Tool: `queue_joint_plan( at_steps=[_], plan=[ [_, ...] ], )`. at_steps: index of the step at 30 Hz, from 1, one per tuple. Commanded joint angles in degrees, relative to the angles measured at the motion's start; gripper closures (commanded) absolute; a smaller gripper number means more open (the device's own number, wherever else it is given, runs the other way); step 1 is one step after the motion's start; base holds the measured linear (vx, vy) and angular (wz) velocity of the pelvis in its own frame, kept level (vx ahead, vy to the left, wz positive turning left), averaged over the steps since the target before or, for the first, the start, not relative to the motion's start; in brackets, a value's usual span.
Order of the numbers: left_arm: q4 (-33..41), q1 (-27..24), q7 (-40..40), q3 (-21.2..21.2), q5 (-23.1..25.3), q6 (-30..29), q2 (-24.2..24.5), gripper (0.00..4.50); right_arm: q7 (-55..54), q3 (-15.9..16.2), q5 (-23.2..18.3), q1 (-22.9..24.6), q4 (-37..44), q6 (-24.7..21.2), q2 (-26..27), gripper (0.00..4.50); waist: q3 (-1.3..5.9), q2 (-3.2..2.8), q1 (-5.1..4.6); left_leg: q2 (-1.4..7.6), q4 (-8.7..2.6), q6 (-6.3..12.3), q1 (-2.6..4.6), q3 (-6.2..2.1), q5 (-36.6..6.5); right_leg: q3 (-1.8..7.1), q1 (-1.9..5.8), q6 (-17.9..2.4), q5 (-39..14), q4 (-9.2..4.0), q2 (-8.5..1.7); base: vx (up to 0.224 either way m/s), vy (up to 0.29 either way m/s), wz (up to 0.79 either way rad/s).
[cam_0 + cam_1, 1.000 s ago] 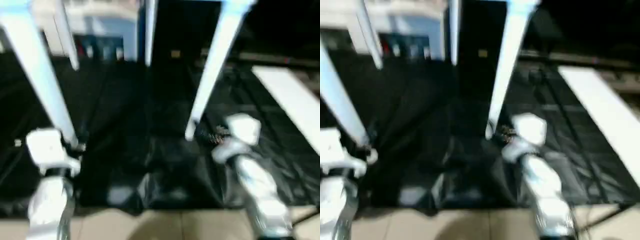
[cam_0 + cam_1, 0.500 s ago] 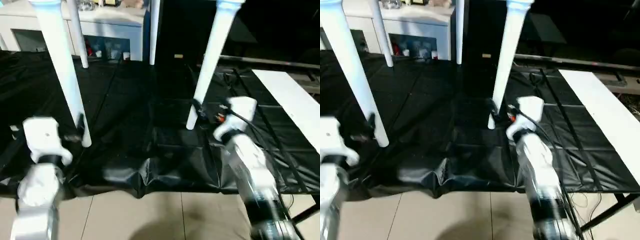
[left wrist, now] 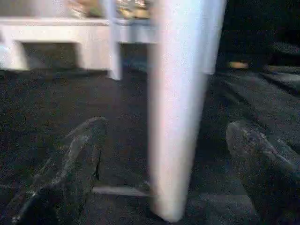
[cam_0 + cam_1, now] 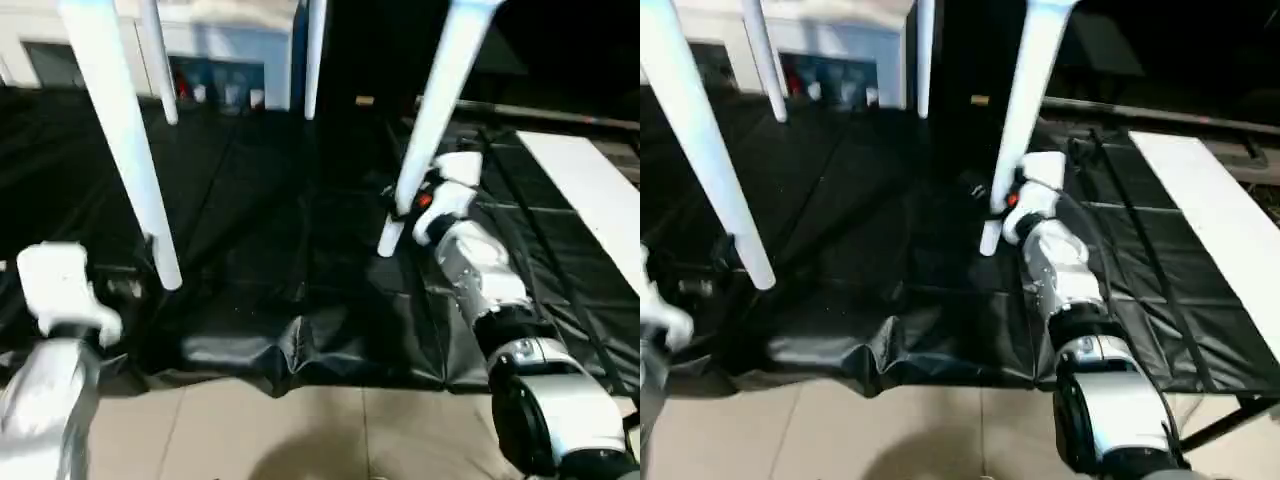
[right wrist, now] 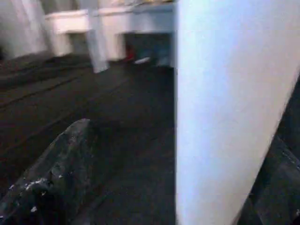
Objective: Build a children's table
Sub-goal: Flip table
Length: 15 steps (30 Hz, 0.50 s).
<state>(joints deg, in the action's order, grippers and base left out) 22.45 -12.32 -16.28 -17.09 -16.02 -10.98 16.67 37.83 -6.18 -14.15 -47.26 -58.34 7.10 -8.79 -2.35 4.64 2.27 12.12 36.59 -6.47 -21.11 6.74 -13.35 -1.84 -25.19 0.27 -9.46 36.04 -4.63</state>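
The children's table stands on its white tapered legs on a black sheet (image 4: 280,250); the legs run out of the picture's top. My left gripper (image 3: 166,126) is open just short of the foot of the front left leg (image 4: 130,150), with its black fingers apart and a gap to the tube. My right gripper (image 5: 178,154) is open around the lower part of the front right leg (image 4: 435,110), its fingers (image 5: 65,159) standing apart from it. Two rear legs (image 4: 155,60) (image 4: 315,55) stand farther back.
A white cabinet (image 4: 230,50) stands behind the table. A flat white board (image 4: 590,200) lies on the sheet at the right. The sheet's front edge is wrinkled (image 4: 290,345), and tiled floor (image 4: 300,430) lies before it.
The view has tilted and steadied. My right arm has reached forward, bringing its gripper from beside the front right leg to around it. The left gripper has drawn back from the front left leg's foot.
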Motion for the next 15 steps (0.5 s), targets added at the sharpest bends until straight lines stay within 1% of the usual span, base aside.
queue_joint_plan(
  at_steps=[1,2,3,4,6,8,9,10,12,13,14,15],
  plan=[
    [2.4,-1.4,-3.6,0.2,-2.1,0.4,0.9,0.03,6.4,1.4,-0.2,-0.2,-0.8,0.8,-0.5,0.02,2.77,-1.42,0.42,-0.14,-5.14,7.39,-0.37,2.13,-5.9,0.56,3.40,-15.5,-3.7,-2.79,-1.00,0.000,0.000,0.00],
    [3.9,-3.8,-5.7,-0.4,-3.4,0.1,1.9,0.03,9.4,2.0,-0.4,0.4,-0.6,1.1,-0.7,0.02,2.73,-0.96,0.37,-0.08,-5.03,7.50,-0.23,2.29,-6.0,0.53,3.31,-15.6,-3.8,-2.86,-0.96,0.000,0.000,0.00],
    [4.2,-4.3,-6.1,-0.5,-3.7,0.1,2.1,0.03,9.9,2.1,-0.5,0.6,-0.5,1.2,-0.8,0.02,2.45,-0.83,0.41,0.23,-5.29,7.06,-0.39,2.34,-7.3,0.54,3.49,-15.5,-5.6,-2.87,-1.15,0.000,0.000,0.00],
    [6.0,-6.5,-7.7,-1.5,-5.2,-1.0,3.0,0.03,12.2,3.0,-0.5,1.9,0.6,1.8,-0.7,0.02,2.20,-0.97,0.44,0.46,-5.48,5.96,-0.19,2.52,-9.1,0.55,3.28,-15.0,-7.8,-3.17,-1.18,0.000,0.000,0.00],
    [7.0,-7.4,-8.5,-1.8,-5.8,-1.7,3.6,0.03,13.1,3.6,-0.3,2.7,1.3,2.7,-0.6,0.02,1.99,-0.87,0.57,0.52,-5.69,4.66,0.07,2.68,-11.0,0.62,3.13,-14.5,-9.7,-3.43,-1.11,0.000,0.000,0.00],
    [7.4,-7.7,-8.7,-1.8,-5.9,-1.9,4.0,0.03,13.2,3.5,0.0,2.9,1.0,3.5,-0.5,0.02,1.74,-0.71,0.63,0.55,-5.93,3.78,0.03,2.71,-11.9,0.67,3.12,-13.7,-11.5,-3.60,-1.03,0.000,0.000,0.00],
    [7.7,-7.6,-9.1,-1.6,-6.5,-2.2,4.5,0.03,13.9,3.1,0.1,3.1,0.9,3.9,-0.2,0.02,1.70,-1.06,0.79,0.59,-6.03,3.04,0.16,2.62,-13.1,0.67,3.03,-13.2,-13.4,-3.68,-1.11,0.000,0.000,0.00],
    [8.0,-6.7,-9.6,-0.6,-7.1,-2.7,5.2,0.03,15.6,2.7,-0.2,3.9,1.6,4.1,0.6,0.02,1.69,-1.26,0.89,0.55,-5.97,2.67,0.32,2.67,-13.8,0.72,2.88,-12.8,-14.2,-3.78,-1.11,0.000,0.000,0.00],
    [7.8,-5.8,-9.5,0.1,-7.0,-2.8,5.3,0.03,16.7,3.2,-0.5,4.9,3.3,3.8,1.2,0.02,1.55,-1.25,1.01,0.49,-6.20,2.34,0.16,2.62,-14.0,0.75,3.05,-12.1,-14.7,-3.97,-1.07,0.000,0.000,0.00],
    [7.6,-5.3,-9.4,0.5,-6.9,-2.9,5.3,0.03,17.2,3.6,-0.6,5.7,4.5,3.9,1.7,0.02,1.68,-1.46,1.09,0.56,-6.25,2.04,0.24,2.52,-13.4,0.79,3.09,-12.0,-14.2,-3.83,-1.16,0.000,0.000,0.00],
    [7.5,-5.1,-9.3,0.7,-6.9,-3.0,5.2,0.03,17.5,3.8,-0.7,6.1,5.0,4.0,1.9,0.02,1.71,-1.54,1.06,0.52,-6.32,1.76,0.11,2.45,-12.8,0.78,3.28,-12.0,-13.7,-3.72,-1.18,0.000,0.000,0.00],
    [7.4,-4.8,-9.3,0.9,-6.9,-3.1,5.2,0.03,17.8,3.9,-1.0,6.5,5.7,3.7,2.4,0.02,1.67,-1.39,0.99,0.51,-6.40,1.69,-0.01,2.46,-12.8,0.77,3.40,-11.9,-13.7,-3.78,-1.16,0.000,0.000,0.00]
  ],
)
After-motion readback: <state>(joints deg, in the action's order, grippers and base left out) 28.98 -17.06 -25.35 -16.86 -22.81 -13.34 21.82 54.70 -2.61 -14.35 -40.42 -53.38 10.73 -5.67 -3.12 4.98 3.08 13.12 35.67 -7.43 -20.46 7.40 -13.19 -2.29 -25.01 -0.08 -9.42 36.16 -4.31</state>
